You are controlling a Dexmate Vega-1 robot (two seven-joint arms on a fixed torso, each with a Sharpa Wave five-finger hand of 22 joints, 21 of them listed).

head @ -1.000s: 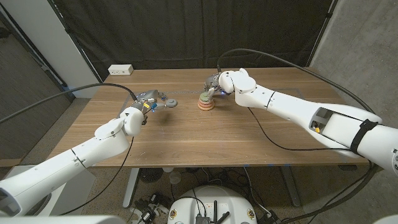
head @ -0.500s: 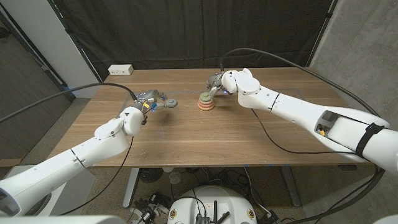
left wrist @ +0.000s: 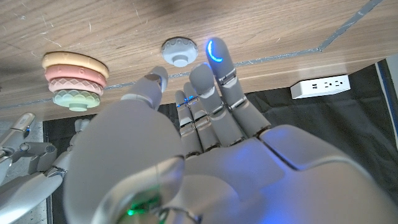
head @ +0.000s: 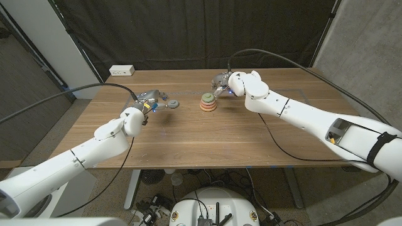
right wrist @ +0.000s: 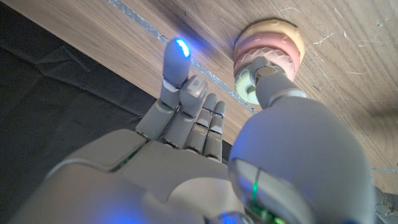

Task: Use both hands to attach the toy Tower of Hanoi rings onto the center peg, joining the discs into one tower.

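Peg of the ring stack [head: 207, 102] is mostly hidden by the rings on it; only a pale stub tip shows in the left wrist view. Right wrist view: the thumb bulks in front and cuts off part of the stack [right wrist: 268, 53], and the green top ring is only half seen. Right hand [head: 222, 84] is small and partly masked by its own wrist in the head view, so its finger spread is hard to read; the right wrist view shows fingers extended and apart with nothing between them, so probably released, holding nothing. The stack sits just beside this hand, toward the robot's left of its fingertips, apart from them.

Left hand [head: 155, 100] is reached forward over the wooden table [head: 188, 135], fingers stretched out in the left wrist view [left wrist: 199, 112], one fingertip lit blue. A loose grey disc [head: 171, 104] lies right at the fingertips; the same disc [left wrist: 180, 51] sits just past the fingers in the wrist view. Cannot tell whether they touch it; nothing is pinched, hand is empty and spread.

Stack is orange, pink, green from the table up, well apart from the left hand, on its right side. A white power strip [head: 122, 70] lies at the far table edge beyond the left hand.
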